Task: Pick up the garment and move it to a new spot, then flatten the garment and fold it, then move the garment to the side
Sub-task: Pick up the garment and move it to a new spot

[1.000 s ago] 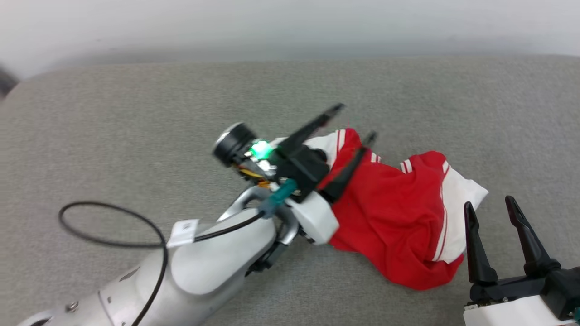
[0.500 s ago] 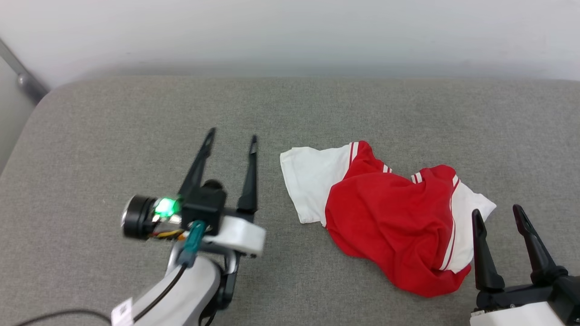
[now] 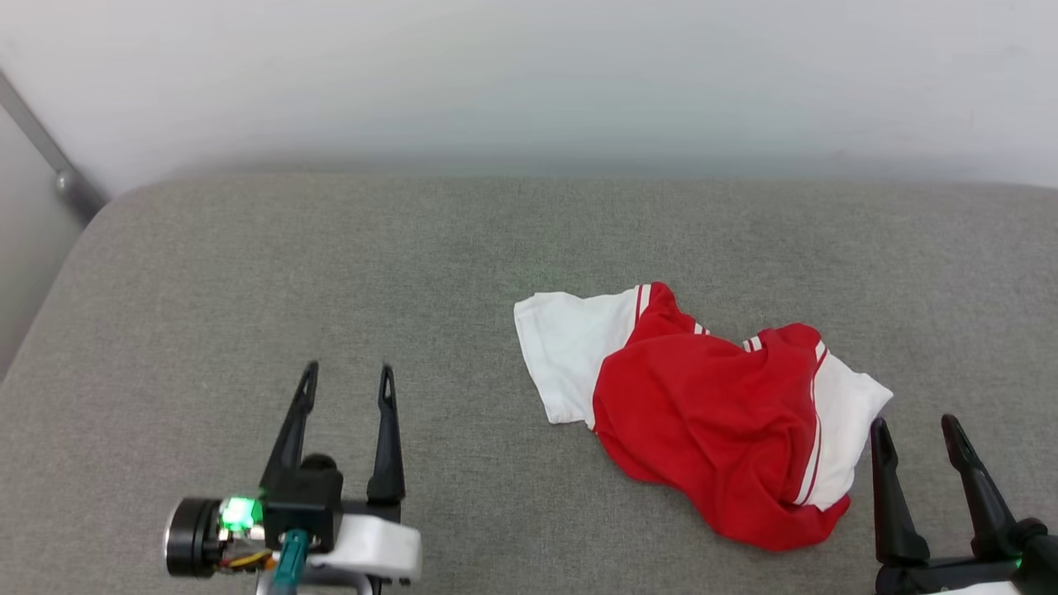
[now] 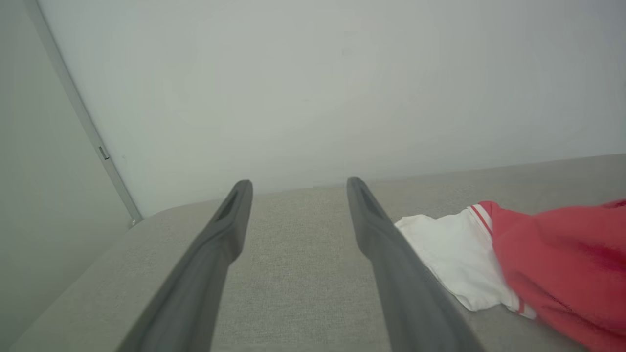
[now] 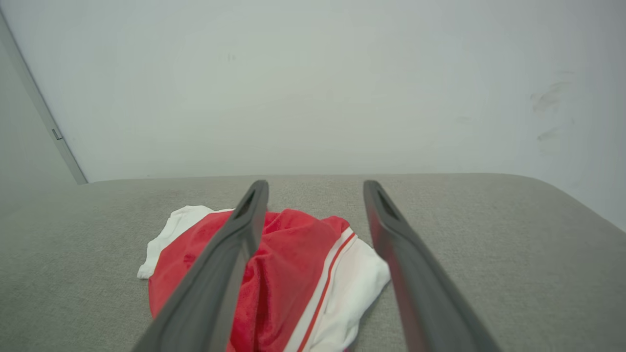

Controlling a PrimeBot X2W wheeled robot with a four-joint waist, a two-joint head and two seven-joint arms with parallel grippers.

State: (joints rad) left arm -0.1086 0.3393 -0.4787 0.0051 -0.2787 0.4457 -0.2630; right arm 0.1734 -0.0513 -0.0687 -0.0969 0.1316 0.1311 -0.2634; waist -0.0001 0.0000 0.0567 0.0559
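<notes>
Head view: crumpled red T-shirt with white sleeves (image 3: 694,413), long axis far-left to near-right, lies just left of the wide, empty right pincer (image 3: 914,423); wide left pincer (image 3: 348,370) well apart.

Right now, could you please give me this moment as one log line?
shirt: crumpled on cushion, unheld | left gripper: open, clear of shirt | right gripper: open, beside shirt
</notes>
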